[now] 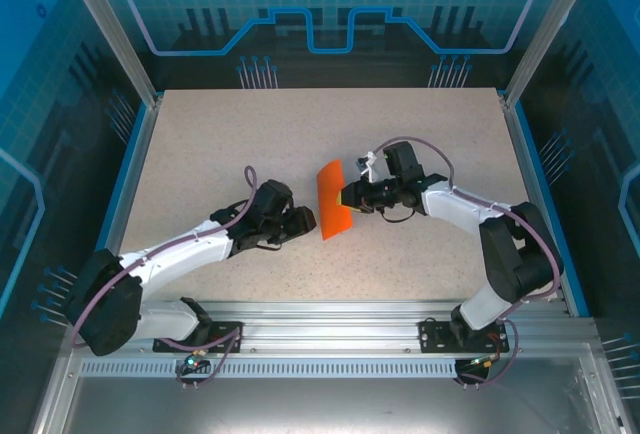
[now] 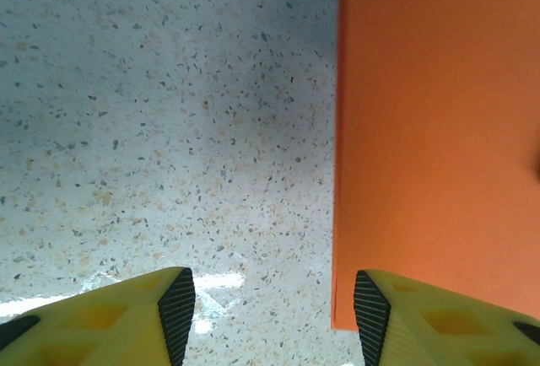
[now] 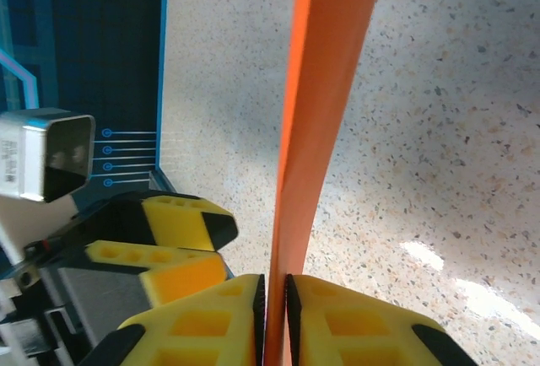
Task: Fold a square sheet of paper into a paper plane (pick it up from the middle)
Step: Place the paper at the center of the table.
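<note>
Right claw (image 1: 347, 197) pinches orange paper (image 1: 330, 210), left claw (image 1: 303, 222) just beside

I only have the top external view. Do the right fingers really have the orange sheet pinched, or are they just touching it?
Observer: Pinched. In the right wrist view the right fingers are shut on the sheet, which is seen edge-on between them.
Operator: And the left fingers?
Observer: In the left wrist view the left fingers stand open. The sheet's straight edge sits just inside the gap beside one finger, unclamped.
</note>
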